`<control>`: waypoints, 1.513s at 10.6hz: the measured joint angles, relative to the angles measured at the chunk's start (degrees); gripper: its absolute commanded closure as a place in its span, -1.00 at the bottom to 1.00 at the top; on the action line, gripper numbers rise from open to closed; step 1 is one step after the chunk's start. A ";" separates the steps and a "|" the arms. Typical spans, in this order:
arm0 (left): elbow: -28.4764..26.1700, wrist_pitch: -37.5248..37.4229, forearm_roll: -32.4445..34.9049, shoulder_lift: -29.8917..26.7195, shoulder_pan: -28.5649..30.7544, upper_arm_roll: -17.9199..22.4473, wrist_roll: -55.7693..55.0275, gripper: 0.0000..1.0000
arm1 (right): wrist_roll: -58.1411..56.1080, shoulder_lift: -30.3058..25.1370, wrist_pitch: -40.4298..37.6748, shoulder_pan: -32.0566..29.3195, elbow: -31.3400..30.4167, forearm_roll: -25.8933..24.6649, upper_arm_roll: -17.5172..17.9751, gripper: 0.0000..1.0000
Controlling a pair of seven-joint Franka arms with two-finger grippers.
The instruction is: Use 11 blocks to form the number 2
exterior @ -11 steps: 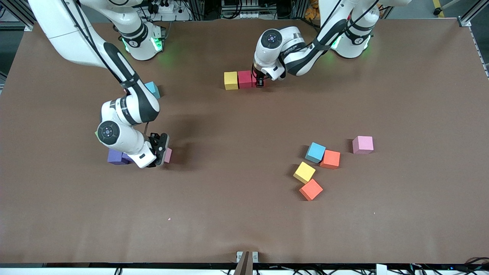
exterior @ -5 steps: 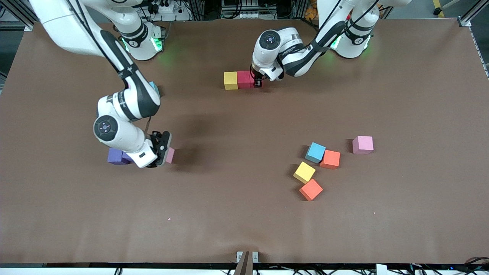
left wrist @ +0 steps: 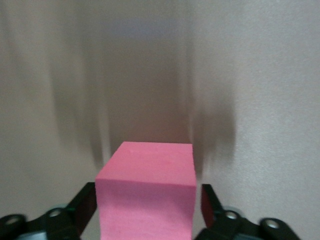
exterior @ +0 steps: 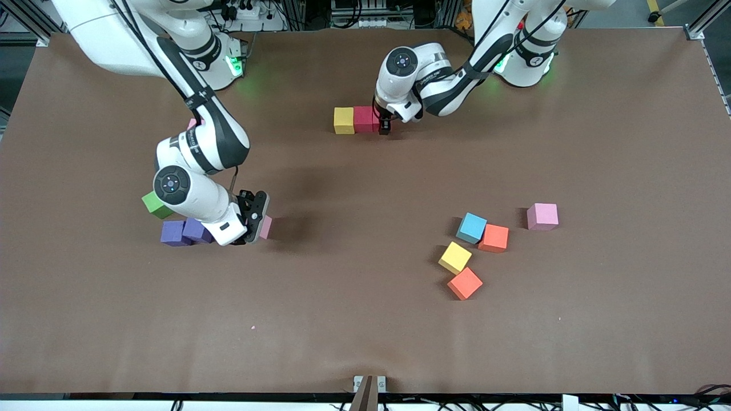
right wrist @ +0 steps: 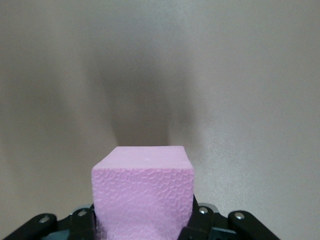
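Note:
A yellow block (exterior: 344, 120) and a red block (exterior: 364, 119) touch in a short row on the table near the arms' bases. My left gripper (exterior: 384, 123) is low at the red block's free end. In the left wrist view it (left wrist: 147, 210) is open around a bright pink block (left wrist: 147, 170). My right gripper (exterior: 254, 220) is shut on a pale pink block (exterior: 266, 227), which also shows in the right wrist view (right wrist: 142, 185). It holds the block well above the table beside two purple blocks (exterior: 172, 233) (exterior: 197, 230) and a green block (exterior: 155, 204).
A loose group lies toward the left arm's end: a light blue block (exterior: 472, 228), an orange block (exterior: 494, 238), a yellow block (exterior: 455, 257), another orange block (exterior: 465, 283) and a pink block (exterior: 542, 216). The right arm's elbow hangs over the table by its base.
My right gripper has carried the pale pink block a little toward the left arm's end, uncovering the green block. My left gripper has stayed at the red block. The light blue block near the right arm is now hidden.

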 measured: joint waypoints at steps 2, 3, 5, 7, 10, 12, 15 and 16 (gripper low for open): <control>0.17 0.07 0.00 0.15 0.04 0.43 0.00 -1.00 | 0.99 0.00 -0.01 0.92 0.00 0.01 0.06 0.08; 0.24 0.08 0.00 0.14 0.05 0.46 -0.22 -1.00 | 3.68 0.00 -0.01 1.71 0.00 0.03 0.29 0.08; 0.26 0.07 0.00 0.13 -0.08 0.30 -0.48 -1.00 | 11.11 -0.10 -0.12 2.69 0.01 0.02 2.69 0.08; 0.31 0.04 0.00 -0.21 -0.16 -0.01 -0.52 -1.00 | 17.43 -0.29 -0.27 3.44 0.01 0.02 4.78 0.08; 0.34 -0.46 0.00 -1.17 -0.16 -0.11 -0.52 -1.00 | 20.95 -0.31 -0.37 4.77 0.01 0.02 5.16 0.08; 0.34 -1.20 0.00 -1.96 -0.16 -0.11 -0.52 -1.00 | 21.42 -0.31 -0.37 4.87 0.01 0.02 5.16 0.08; 0.39 -1.37 0.00 -2.62 -0.12 -0.11 -0.52 -1.00 | 21.49 -0.31 -0.39 4.87 0.01 0.02 5.16 0.08; 0.45 -1.71 0.00 -3.18 -0.02 -0.10 -0.52 -1.00 | 21.49 -0.31 -0.41 4.87 0.01 0.02 5.16 0.08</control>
